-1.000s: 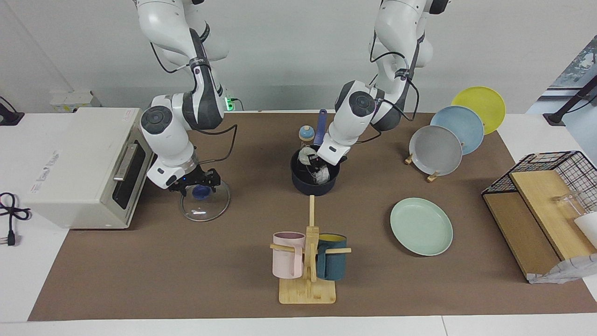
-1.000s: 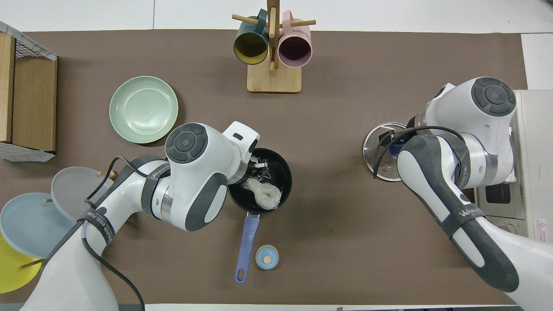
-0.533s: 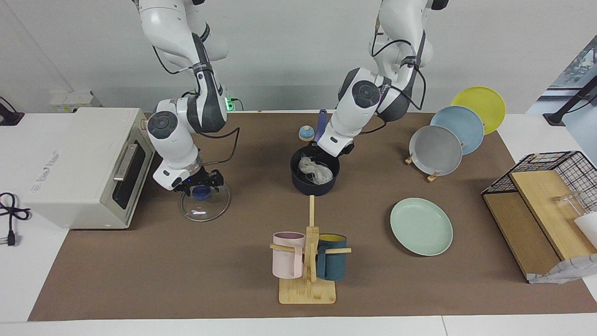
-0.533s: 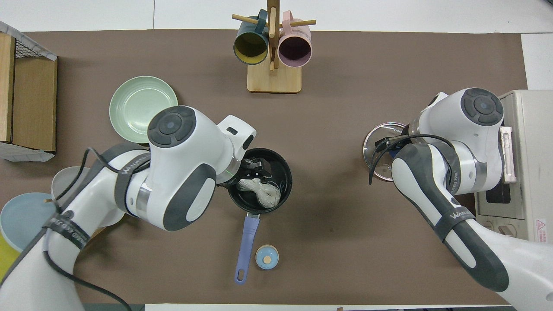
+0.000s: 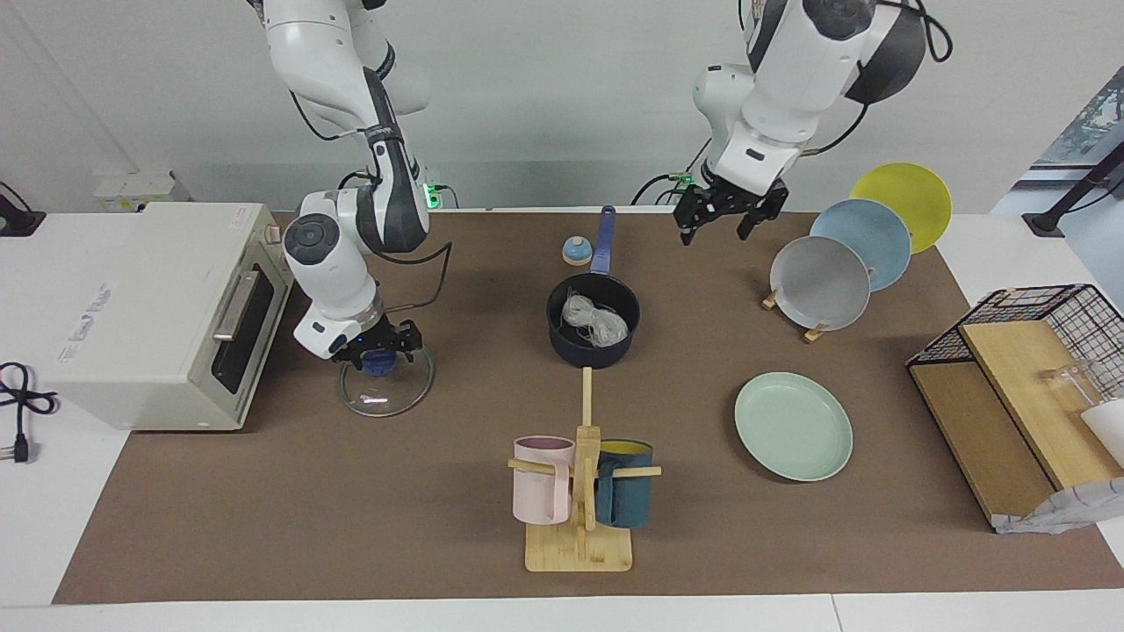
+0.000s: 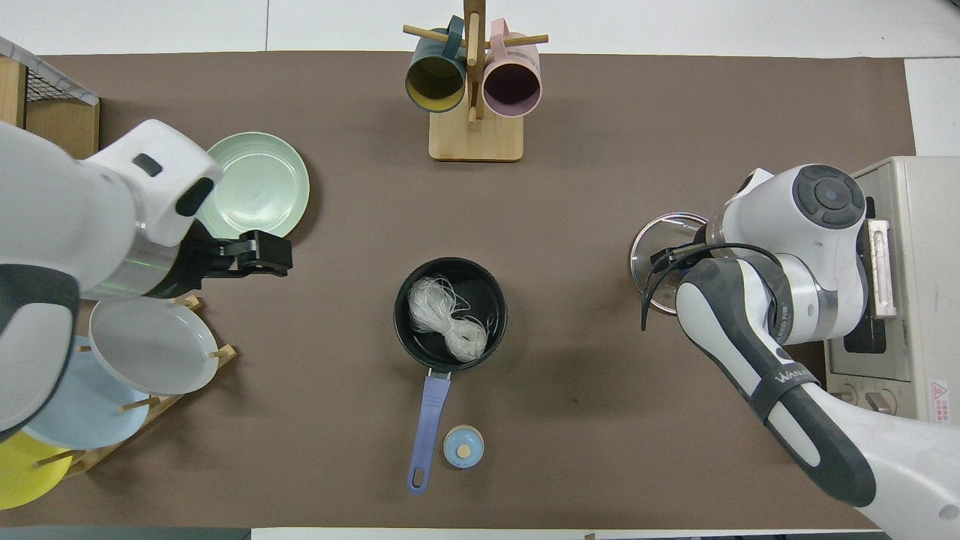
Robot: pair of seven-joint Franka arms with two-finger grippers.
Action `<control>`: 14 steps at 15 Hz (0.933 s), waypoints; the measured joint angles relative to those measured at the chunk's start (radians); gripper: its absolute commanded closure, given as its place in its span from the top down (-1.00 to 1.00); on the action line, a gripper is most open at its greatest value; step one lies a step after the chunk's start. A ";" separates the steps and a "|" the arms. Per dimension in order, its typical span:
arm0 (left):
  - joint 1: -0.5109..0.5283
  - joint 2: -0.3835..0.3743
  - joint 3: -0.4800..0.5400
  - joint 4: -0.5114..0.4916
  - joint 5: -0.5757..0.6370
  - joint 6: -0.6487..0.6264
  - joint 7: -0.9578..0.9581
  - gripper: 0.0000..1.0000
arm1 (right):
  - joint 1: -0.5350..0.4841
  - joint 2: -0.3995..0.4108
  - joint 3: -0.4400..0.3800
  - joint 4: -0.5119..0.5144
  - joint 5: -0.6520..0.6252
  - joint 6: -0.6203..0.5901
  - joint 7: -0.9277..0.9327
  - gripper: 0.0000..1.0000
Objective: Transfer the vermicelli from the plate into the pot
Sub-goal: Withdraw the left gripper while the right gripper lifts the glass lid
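Observation:
Two whitish vermicelli nests lie together inside the dark navy pot, whose blue handle points toward the robots. They also show in the overhead view in the pot. The mint-green plate is bare, farther from the robots and toward the left arm's end. My left gripper is open and empty, raised high above the table; overhead it shows at the plate's lower edge. My right gripper is down on the blue knob of the glass lid.
A toaster oven stands at the right arm's end. A mug rack stands farther out than the pot. A rack with grey, blue and yellow plates, a wire basket with wooden boards and a small blue-topped jar are also there.
My left gripper let go of a vermicelli nest inside the pot, then rose and swung away toward the left arm's end. Both nests now lie in the pot. My right gripper came down to the lid's knob.

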 measured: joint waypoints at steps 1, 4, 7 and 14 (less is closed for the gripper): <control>0.031 -0.002 0.002 0.006 0.004 -0.011 0.054 1.00 | 0.000 0.000 -0.001 0.000 -0.001 0.000 -0.006 0.61; 0.106 -0.001 0.004 0.008 0.009 -0.017 0.169 1.00 | -0.002 0.000 -0.002 0.000 -0.004 0.000 -0.027 0.30; 0.128 0.000 0.005 0.008 0.012 -0.017 0.202 1.00 | -0.007 0.000 -0.003 0.000 -0.004 0.000 -0.037 -0.14; 0.115 0.025 0.003 0.053 0.030 -0.056 0.207 1.00 | 0.008 0.001 -0.002 0.047 -0.010 -0.072 -0.040 -0.37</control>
